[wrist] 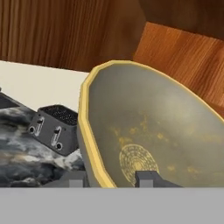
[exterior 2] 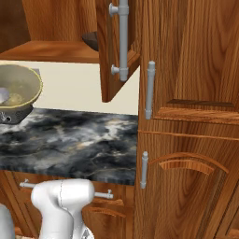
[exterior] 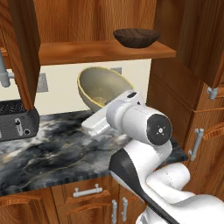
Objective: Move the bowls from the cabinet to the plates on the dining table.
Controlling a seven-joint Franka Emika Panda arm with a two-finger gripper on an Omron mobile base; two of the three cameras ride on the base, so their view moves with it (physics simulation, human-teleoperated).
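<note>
From the left base view I see my arm reaching forward over the marble worktop (exterior: pixel 52 148), and the pale bowl (exterior: pixel 103 89) hangs at the end of the hand, tilted so its hollow faces toward me; the claw itself is hidden behind the wrist here, so I cannot judge its fingers from this side. The dark brown bowl (exterior: pixel 136 37) stands upright on the open shelf of the cabinet (exterior: pixel 105 50), above the pale one and to its right, well apart from the hand. I see nothing inside either bowl. A dark toaster (exterior: pixel 17 120) sits on the worktop at the left. In the right base view the pale bowl (exterior 2: pixel 16 91) shows at the left edge, tilted, above the worktop (exterior 2: pixel 74 140), and a dark edge of the brown bowl (exterior 2: pixel 91 41) shows behind the open cabinet door (exterior 2: pixel 116 51) with its grey bar handle. In the hand view the gripper (wrist: pixel 111 178) is closed on the rim of the pale bowl (wrist: pixel 153 131): one finger tip (wrist: pixel 146 178) lies inside the hollow and the other outside the yellowish rim. The bowl's inside is grey-beige with a faint ring pattern at the bottom. The toaster (wrist: pixel 54 129) is behind it to the left. I can read no writing or label anywhere
</note>
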